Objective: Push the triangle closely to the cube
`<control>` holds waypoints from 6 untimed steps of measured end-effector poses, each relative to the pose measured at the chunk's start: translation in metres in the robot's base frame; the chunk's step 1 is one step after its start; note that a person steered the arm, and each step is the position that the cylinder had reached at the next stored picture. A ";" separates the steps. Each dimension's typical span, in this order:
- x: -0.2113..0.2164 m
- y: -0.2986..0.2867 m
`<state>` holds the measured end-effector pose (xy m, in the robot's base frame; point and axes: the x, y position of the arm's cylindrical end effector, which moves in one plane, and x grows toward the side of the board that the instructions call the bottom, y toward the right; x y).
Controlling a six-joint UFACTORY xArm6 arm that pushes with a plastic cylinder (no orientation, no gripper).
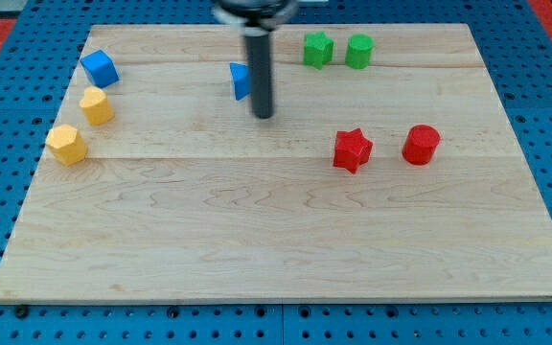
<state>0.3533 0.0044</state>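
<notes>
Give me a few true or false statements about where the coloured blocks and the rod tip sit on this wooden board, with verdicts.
1. My tip is just right of the blue triangle block. True.
2. The blue cube block touches the blue triangle. False: they are well apart, the cube near the view's left edge.
3. Two green blocks sit near the view's top. True.
4. The red star block is left of the red cylinder block. True.
5. Two yellow blocks sit at the view's right. False: left.
</notes>
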 end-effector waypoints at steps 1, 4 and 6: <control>-0.058 -0.035; -0.012 -0.102; -0.062 -0.167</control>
